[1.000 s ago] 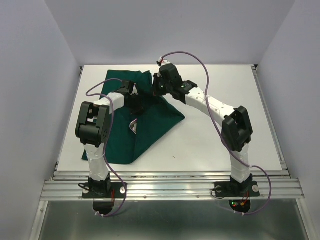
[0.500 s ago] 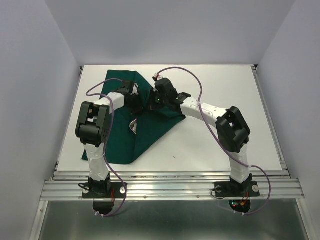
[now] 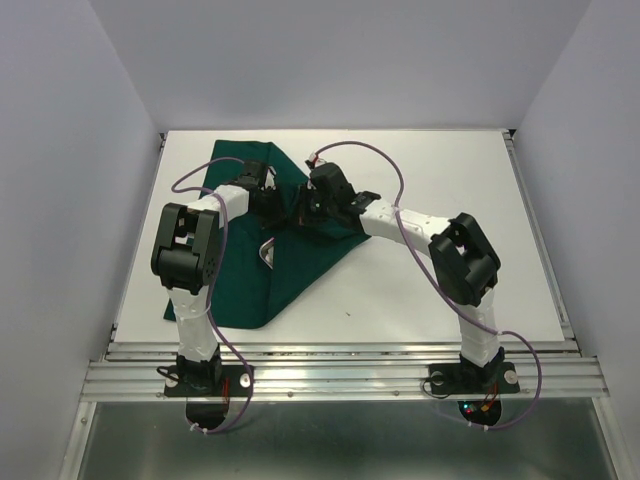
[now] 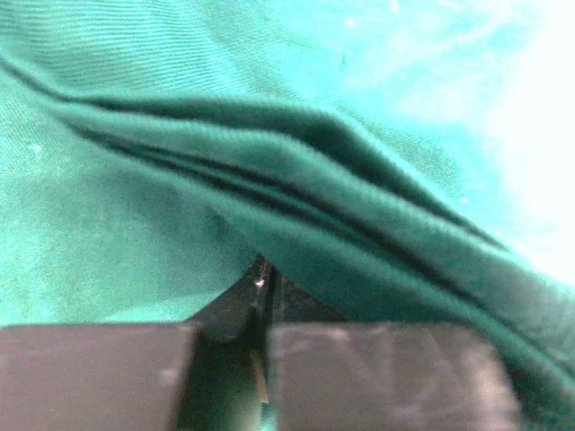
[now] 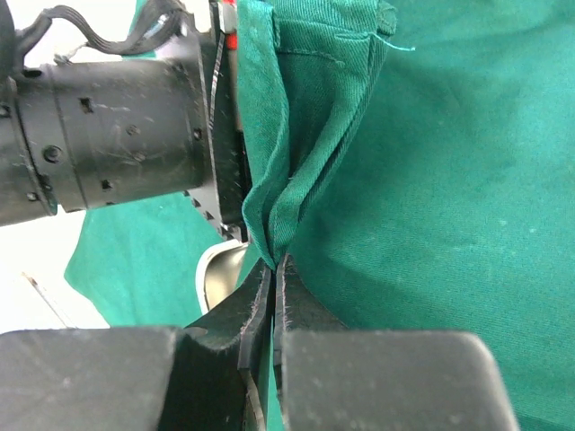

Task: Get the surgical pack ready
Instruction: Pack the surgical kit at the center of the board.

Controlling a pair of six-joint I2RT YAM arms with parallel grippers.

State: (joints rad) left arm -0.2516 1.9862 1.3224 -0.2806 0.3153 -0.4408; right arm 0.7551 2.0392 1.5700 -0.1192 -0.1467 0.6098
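Left fingers (image 4: pixel 377 377) and right fingers (image 5: pixel 359 377) each clamp a fold of the green drape (image 3: pixel 285 280) on the white surface (image 3: pixel 450 200). Probably best to move both together, layers pinched.

a: what do these arms actually look like?

b: left arm (image 3: pixel 190 305) and right arm (image 3: pixel 405 215) are white tubes with chunky black joint housings, on black base plates (image 3: pixel 470 378). a purple cable (image 3: pixel 350 143) loops off each (tiny red and green lights (image 3: pixel 470 408) by the right base). the right gripper (image 5: pixel 273 269) is matte black and blocky.
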